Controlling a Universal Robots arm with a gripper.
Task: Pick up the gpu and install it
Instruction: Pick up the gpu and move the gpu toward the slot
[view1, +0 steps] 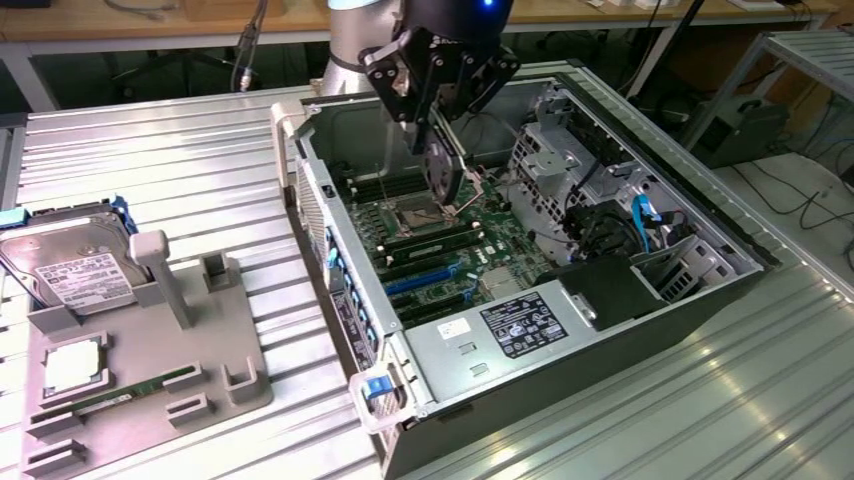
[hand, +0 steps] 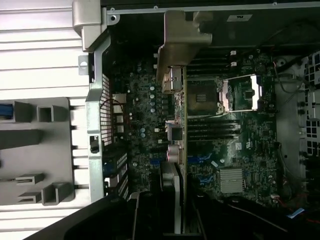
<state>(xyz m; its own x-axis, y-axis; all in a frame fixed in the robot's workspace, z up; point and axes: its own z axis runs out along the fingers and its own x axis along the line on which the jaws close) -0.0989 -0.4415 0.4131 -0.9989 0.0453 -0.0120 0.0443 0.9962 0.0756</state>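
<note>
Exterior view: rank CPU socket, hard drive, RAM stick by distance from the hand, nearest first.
From the hand, shut on the gpu:
1. CPU socket, inside the case, just under the hand.
2. Hard drive, far end of the fixture, exterior view's left.
3. RAM stick, same fixture's near end.

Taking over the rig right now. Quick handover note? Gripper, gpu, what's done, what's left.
Gripper: shut on the gpu, with the card held on edge.
Gpu: inside the open computer case, over the motherboard near the processor socket.
Done: the gpu is picked up and has been brought into the case.
Left: the gpu is not yet seated in a slot.
</note>
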